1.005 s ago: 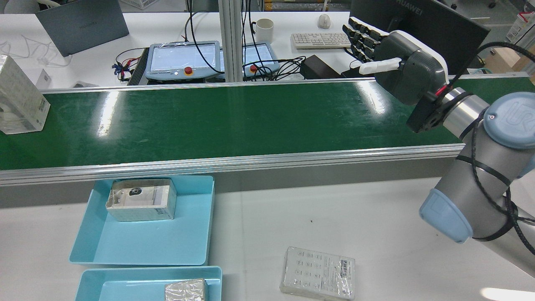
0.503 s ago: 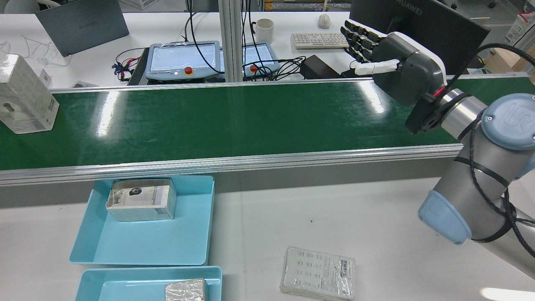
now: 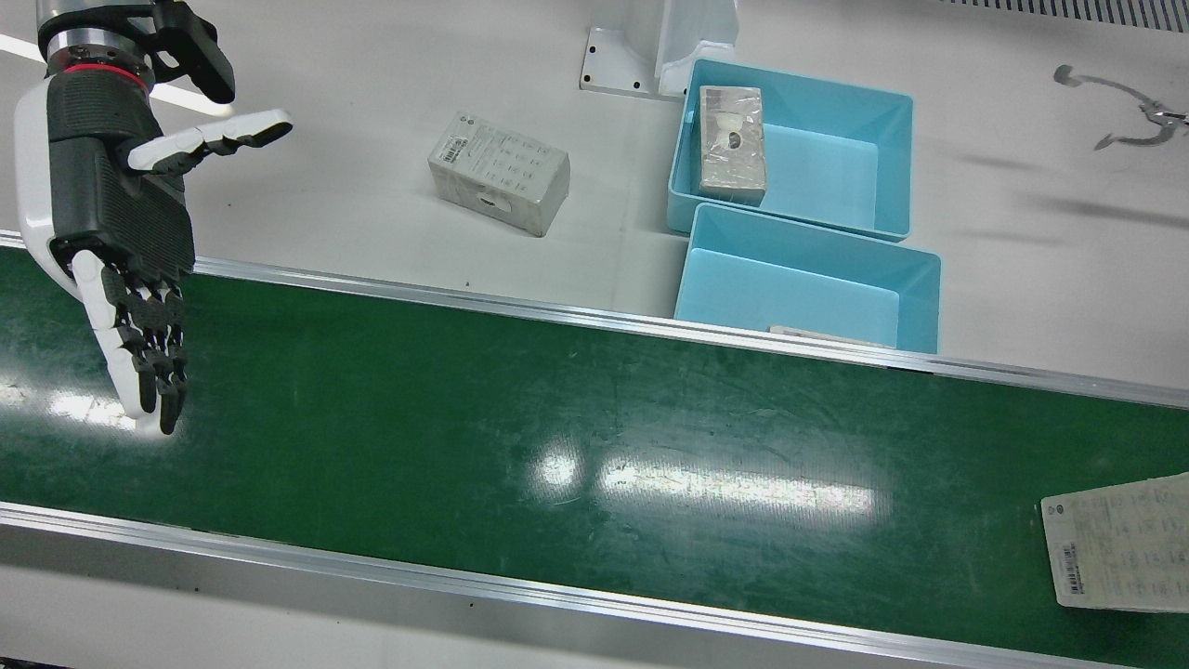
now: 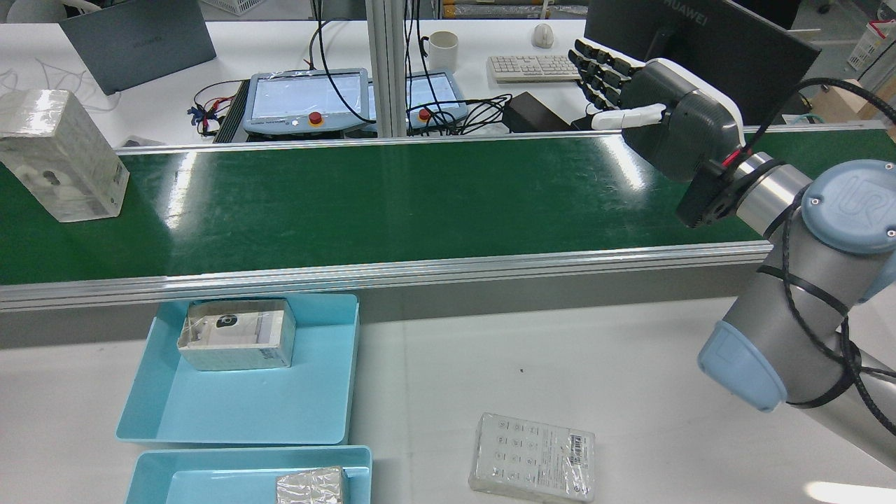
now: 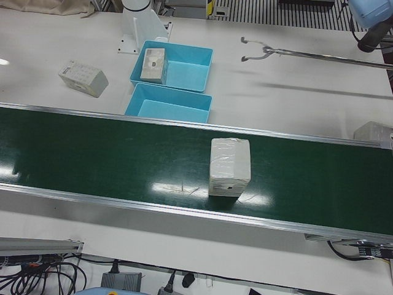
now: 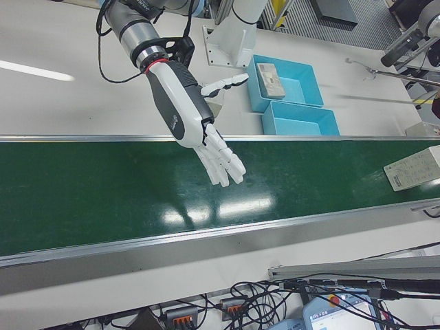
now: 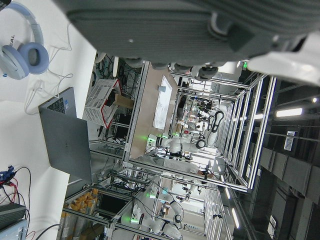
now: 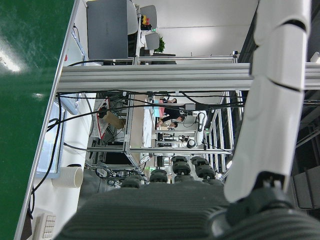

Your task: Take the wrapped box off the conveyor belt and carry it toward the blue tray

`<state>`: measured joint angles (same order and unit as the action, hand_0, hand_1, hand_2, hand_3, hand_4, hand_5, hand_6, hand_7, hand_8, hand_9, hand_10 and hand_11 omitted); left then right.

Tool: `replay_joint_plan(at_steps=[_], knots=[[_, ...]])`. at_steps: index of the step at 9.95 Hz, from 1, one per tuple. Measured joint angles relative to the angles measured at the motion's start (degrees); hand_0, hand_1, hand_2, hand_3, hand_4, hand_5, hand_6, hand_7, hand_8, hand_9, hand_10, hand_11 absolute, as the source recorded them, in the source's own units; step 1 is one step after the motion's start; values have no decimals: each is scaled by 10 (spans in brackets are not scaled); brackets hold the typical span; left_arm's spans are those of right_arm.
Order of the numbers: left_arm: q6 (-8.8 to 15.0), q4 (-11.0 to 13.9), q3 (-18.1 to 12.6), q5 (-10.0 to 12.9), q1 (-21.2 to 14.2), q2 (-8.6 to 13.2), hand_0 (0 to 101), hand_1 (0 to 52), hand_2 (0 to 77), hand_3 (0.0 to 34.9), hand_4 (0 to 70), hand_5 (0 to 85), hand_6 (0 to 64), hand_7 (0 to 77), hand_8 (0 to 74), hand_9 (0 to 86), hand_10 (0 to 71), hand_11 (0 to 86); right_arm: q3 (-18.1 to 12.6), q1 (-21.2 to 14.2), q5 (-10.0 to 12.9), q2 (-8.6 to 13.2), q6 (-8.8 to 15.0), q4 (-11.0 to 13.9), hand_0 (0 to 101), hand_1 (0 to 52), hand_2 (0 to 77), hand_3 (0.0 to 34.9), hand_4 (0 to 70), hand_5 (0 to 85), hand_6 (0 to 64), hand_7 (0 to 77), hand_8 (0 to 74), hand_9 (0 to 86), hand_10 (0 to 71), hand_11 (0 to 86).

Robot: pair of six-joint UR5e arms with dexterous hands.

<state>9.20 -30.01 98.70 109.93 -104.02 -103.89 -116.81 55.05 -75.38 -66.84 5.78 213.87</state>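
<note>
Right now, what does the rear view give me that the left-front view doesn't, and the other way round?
Only the rear view shows the right hand, open above the belt's far end, plus the monitor and keyboard beyond.

Only the left-front view shows the wrapped box whole, well in from both belt rails, and a metal rod above the table.

Both show the green conveyor belt, the two blue trays, the one farther from the belt holding a box, and the loose box on the table.
</note>
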Motion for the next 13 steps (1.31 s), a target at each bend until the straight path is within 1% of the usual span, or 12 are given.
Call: replay_joint_plan(at_steps=[1,2,4,8,9,13], knots=[[0,0,0,0,0,0,0,0,11,0,0,11,0,0,0,0,0,0,4,0,0,2,0,0,460,115,76,23,33,38,0,5,16,11,5,11],[0,0,0,0,0,0,0,0,5,0,0,11,0,0,0,0,5,0,9,0,0,7,0,0,460,104,82,23,33,38,0,5,16,11,0,11],[0,0,0,0,0,0,0,0,5,0,0,11,0,0,0,0,0,0,14,0,0,14,1,1,460,109,76,23,33,38,0,5,16,11,5,11],[0,0,0,0,0,0,0,0,5,0,0,11,0,5,0,0,5,0,17,-1,0,16,1,1,459,109,71,24,33,38,0,5,16,11,5,11],[0,0,0,0,0,0,0,0,5,0,0,11,0,0,0,0,0,0,17,-1,1,17,1,1,459,109,71,42,33,44,0,5,16,11,0,11],[0,0,0,0,0,0,0,0,5,0,0,11,0,5,0,0,0,0,20,-2,2,20,3,1,460,104,71,41,33,49,0,5,16,11,5,11]])
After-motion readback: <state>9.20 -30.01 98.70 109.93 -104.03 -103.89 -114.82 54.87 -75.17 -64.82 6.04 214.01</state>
